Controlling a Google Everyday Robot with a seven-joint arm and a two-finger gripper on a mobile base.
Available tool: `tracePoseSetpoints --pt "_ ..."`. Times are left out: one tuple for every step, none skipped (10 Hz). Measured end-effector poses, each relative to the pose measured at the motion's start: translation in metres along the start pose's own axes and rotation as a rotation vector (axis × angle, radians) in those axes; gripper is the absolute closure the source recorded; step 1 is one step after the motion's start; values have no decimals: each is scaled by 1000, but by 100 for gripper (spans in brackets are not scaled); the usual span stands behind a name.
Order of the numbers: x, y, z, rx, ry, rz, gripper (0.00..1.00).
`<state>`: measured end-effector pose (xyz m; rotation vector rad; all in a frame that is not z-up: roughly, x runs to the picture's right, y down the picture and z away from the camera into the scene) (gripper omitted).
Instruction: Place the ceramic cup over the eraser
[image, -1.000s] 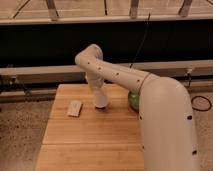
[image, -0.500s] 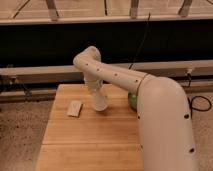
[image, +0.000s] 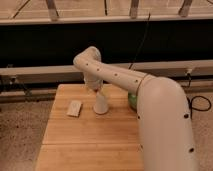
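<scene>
The ceramic cup is a cream-white tapered shape standing on the wooden table with its wider end down, near the table's middle back. My gripper hangs from the white arm right above the cup's narrow top, touching or nearly touching it. The eraser is not visible; I cannot tell whether it lies under the cup.
A pale flat rectangular slab lies left of the cup. A green bowl shows partly behind my arm to the cup's right. My large white arm covers the table's right side. A dark wall and rails run behind the table.
The gripper has opened wider and moved a little, but not down; the cup now rests on the table. The slab has not moved.
</scene>
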<state>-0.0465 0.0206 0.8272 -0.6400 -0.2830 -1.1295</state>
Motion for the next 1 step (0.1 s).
tracePoseSetpoints --pt "-1 0 1 -1 3 -3 20"
